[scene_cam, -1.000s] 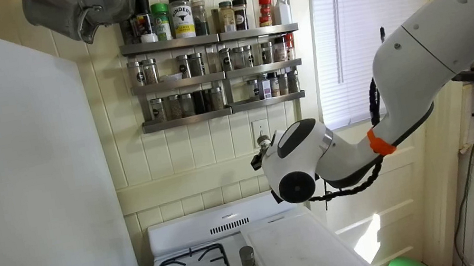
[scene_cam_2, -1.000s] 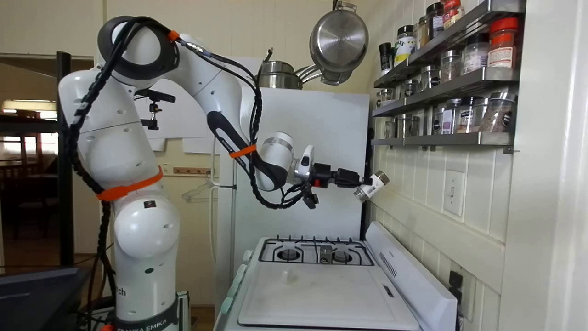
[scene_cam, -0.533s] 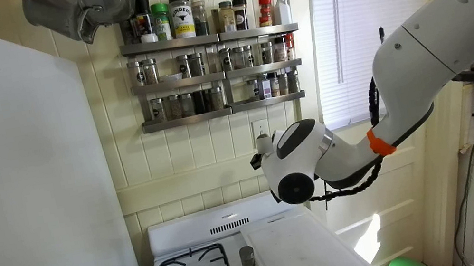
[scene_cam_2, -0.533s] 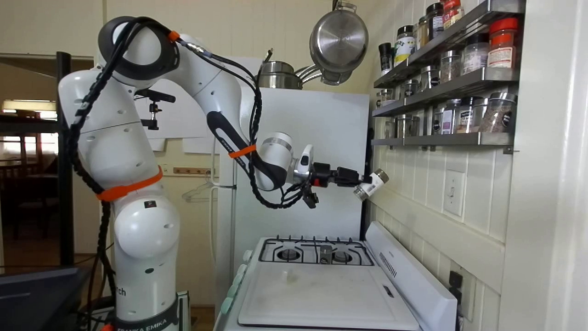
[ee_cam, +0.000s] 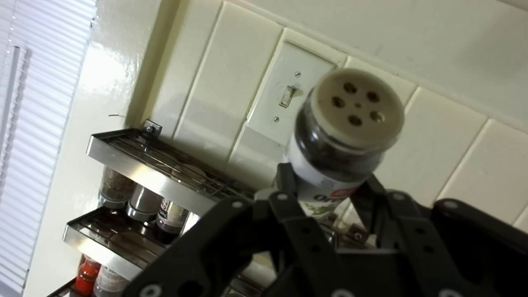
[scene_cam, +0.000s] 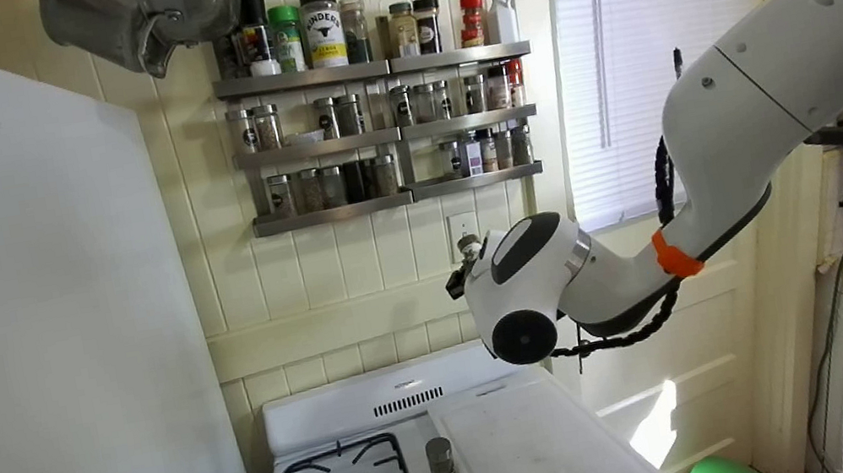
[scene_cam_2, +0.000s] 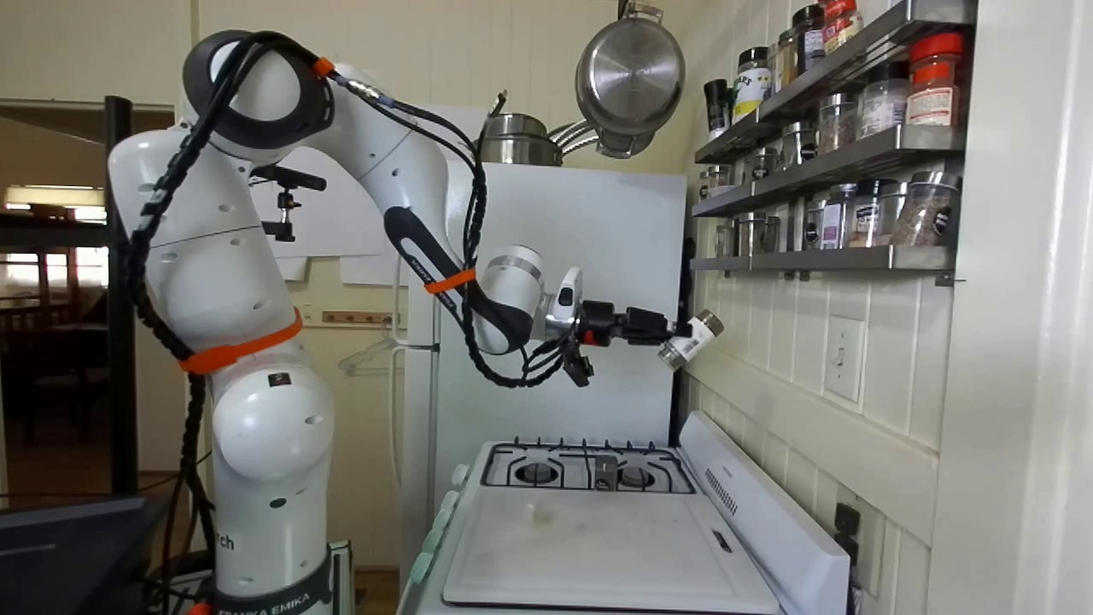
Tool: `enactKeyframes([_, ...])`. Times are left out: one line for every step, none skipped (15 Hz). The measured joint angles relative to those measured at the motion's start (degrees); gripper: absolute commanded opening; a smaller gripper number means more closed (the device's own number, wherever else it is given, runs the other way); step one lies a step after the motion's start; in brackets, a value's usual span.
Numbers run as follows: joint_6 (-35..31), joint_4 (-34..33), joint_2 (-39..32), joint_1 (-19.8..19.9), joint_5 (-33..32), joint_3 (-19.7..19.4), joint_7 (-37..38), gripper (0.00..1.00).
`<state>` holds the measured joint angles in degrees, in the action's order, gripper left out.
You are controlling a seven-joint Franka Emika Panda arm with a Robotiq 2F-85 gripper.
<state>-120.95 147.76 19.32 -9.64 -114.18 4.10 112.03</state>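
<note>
Spice jar point(scene_cam_2: 696, 339) — slightly higher than before — tilted, tight inside the claw point(ee_cam: 330, 179)

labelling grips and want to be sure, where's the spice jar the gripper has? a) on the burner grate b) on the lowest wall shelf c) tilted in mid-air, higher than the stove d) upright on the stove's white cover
c) The spice jar slants in mid-air, pinched in the gripper, with the stove lower down in an exterior view.
</note>
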Motion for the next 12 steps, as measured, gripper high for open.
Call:
enactKeyframes([0.1, 0.0, 0.0, 0.0, 0.0, 0.0, 0.0, 0.13])
enactKeyframes([0.1, 0.0, 0.0, 0.0, 0.0, 0.0, 0.0, 0.13])
enactKeyframes([0.4, 0.0, 0.0, 0.0, 0.0, 0.1, 0.0, 0.13])
enactKeyframes([0.5, 0.0, 0.0, 0.0, 0.0, 0.1, -0.1, 0.13])
enactKeyframes([0.5, 0.0, 0.0, 0.0, 0.0, 0.1, -0.1, 0.13])
enactKeyframes([0.6, 0.0, 0.0, -0.1, 0.0, 0.1, -0.1, 0.13])
enactKeyframes([0.6, 0.0, 0.0, -0.1, 0.0, 0.1, -0.1, 0.13])
enactKeyframes([0.6, 0.0, 0.0, -0.1, 0.0, 0.1, -0.1, 0.13])
enactKeyframes([0.6, 0.0, 0.0, -0.1, 0.0, 0.1, -0.1, 0.13])
enactKeyframes([0.7, 0.0, 0.0, -0.1, 0.0, 0.1, -0.1, 0.13])
enactKeyframes([0.7, 0.0, 0.0, -0.1, 0.0, 0.1, -0.1, 0.13])
enactKeyframes([0.8, 0.1, 0.0, -0.1, 0.0, 0.1, -0.1, 0.13])
